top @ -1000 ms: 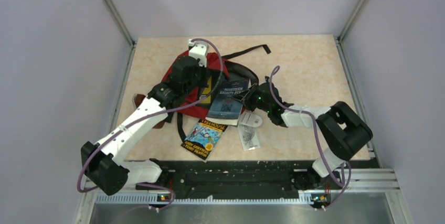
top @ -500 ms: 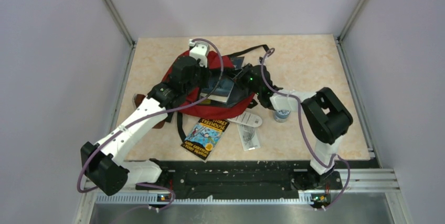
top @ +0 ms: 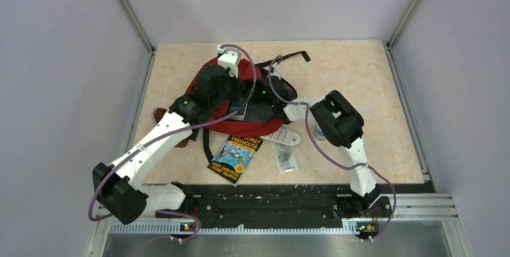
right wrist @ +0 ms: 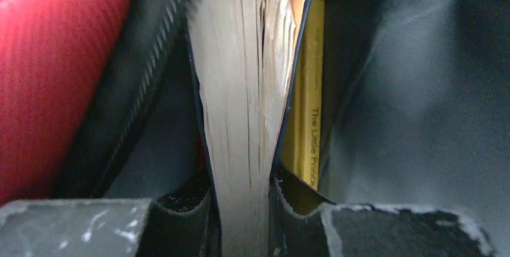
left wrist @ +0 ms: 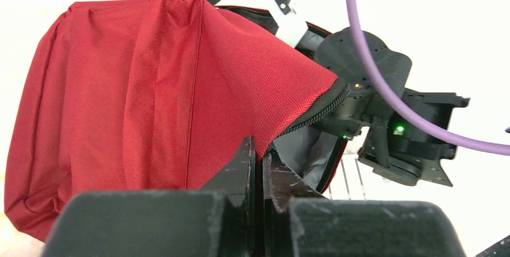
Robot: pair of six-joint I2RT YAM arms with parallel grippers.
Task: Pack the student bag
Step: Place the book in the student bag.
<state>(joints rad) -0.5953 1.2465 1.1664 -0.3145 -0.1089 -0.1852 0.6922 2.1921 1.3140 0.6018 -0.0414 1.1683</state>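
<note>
The red student bag (top: 237, 126) lies at the table's middle with its mouth facing right; it also shows in the left wrist view (left wrist: 150, 88). My left gripper (left wrist: 260, 157) is shut on the bag's red upper flap by the black zipper and holds the mouth up; from above it sits over the bag (top: 236, 91). My right gripper (right wrist: 243, 203) is shut on a dark-blue-covered book (right wrist: 243, 88), page edges toward the camera, inside the bag's grey lining (right wrist: 409, 118). A yellow book (right wrist: 307, 100) stands beside it. From above, the right gripper (top: 258, 102) is inside the mouth.
A colourful Treehouse book (top: 236, 157) lies in front of the bag. A white flat object (top: 282, 138) and a printed leaflet (top: 287, 157) lie to its right. A small round tin (top: 322, 132) sits under the right arm. A brown pouch (top: 159, 114) is left of the bag.
My right gripper has carried the dark blue book back and left from over the front of the bag's open mouth into it. My left gripper has kept holding the flap in place.
</note>
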